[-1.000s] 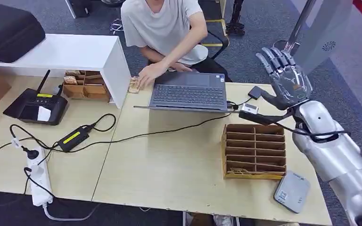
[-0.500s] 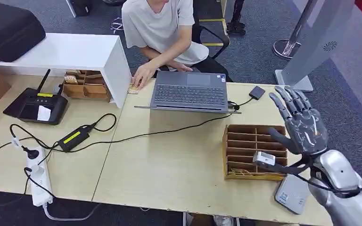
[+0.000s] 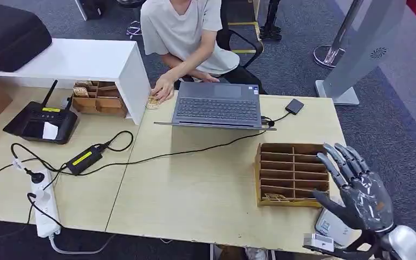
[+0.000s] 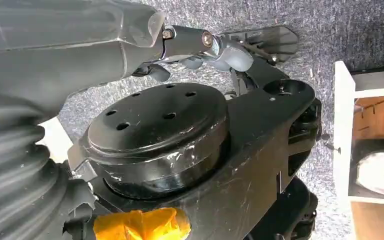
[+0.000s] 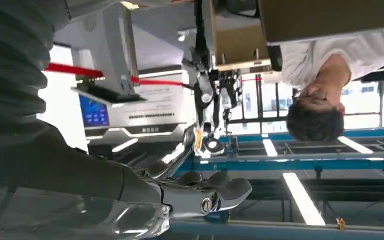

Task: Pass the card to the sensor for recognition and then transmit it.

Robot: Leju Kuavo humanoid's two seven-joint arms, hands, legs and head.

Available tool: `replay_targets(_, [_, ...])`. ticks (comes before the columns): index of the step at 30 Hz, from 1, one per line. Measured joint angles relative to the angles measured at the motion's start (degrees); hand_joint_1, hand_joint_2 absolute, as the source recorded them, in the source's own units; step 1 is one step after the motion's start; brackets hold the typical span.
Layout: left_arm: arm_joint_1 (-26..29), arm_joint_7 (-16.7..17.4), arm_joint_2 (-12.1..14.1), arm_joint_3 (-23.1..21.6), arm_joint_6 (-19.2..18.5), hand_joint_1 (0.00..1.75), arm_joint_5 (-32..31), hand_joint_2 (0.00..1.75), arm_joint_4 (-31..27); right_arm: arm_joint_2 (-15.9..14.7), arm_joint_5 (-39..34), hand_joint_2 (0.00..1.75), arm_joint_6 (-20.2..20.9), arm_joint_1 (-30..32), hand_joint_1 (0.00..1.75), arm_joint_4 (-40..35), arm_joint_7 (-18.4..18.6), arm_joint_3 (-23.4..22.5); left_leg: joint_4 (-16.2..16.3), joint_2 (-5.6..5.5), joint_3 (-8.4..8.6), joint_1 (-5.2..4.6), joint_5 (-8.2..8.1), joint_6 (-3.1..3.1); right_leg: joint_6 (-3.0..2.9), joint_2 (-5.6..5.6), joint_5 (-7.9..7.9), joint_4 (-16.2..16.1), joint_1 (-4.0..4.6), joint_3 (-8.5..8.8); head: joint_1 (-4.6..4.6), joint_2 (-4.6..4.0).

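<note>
At the table's near right corner, your right hand (image 3: 360, 200) now sits low beside the wooden slotted organizer (image 3: 292, 173), well down from where it was a second ago, up near the tall grey kiosk (image 3: 365, 49); it has dropped steadily across the last two pictures; the fingers stand straight and spread, palm facing you, and nothing lies between them that I can see; you will notice the card is not visible in that hand, nor can I pick it out elsewhere, so I cannot tell where it is; loose pieces lie in the organizer's nearest slot, too small to name; a flat grey device (image 3: 330, 223) lies just behind the hand on the table; I judge the arm is retreating from the sensor side, so either the pass is finished or a fresh pick is due; your left hand (image 4: 215, 45) hangs over the carpet, fingers seemingly holding nothing, their spread unclear; a person (image 3: 187, 32) sits behind the laptop (image 3: 218, 105).
</note>
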Motion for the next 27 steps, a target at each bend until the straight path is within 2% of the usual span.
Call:
replay_targets(4, [0.01, -0.04, 0.04, 0.00, -0.04, 0.00, 0.18, 1.75, 0.00, 0.00, -1.21, 1.75, 1.69, 1.95, 0.00, -0.44, -0.72, -1.14, 0.00, 0.02, 0.00, 0.00, 0.00, 0.00, 0.00, 0.00, 0.00, 0.00, 0.00, 0.01, 0.00, 0.00])
replay_targets(12, [0.04, -0.41, 0.13, 0.00, 0.09, 0.00, 1.01, 1.75, 0.17, -1.20, -1.91, 1.75, 8.77, 4.35, 0.00, -1.95, -0.92, -2.91, 0.01, 0.03, 0.01, -0.01, 0.00, 0.00, 0.00, 0.01, 0.01, -0.01, -0.01, 0.01, 0.00, 0.00])
replay_targets(27, [0.03, -0.52, 0.11, -0.02, 0.07, 0.00, 1.07, 1.75, 0.22, -1.66, -0.20, 1.75, 13.58, 4.40, 0.00, -0.15, 0.79, -1.77, 0.00, 0.03, 0.00, 0.00, 0.00, 0.00, 0.00, 0.02, 0.00, 0.00, 0.00, 0.01, 0.00, 0.00])
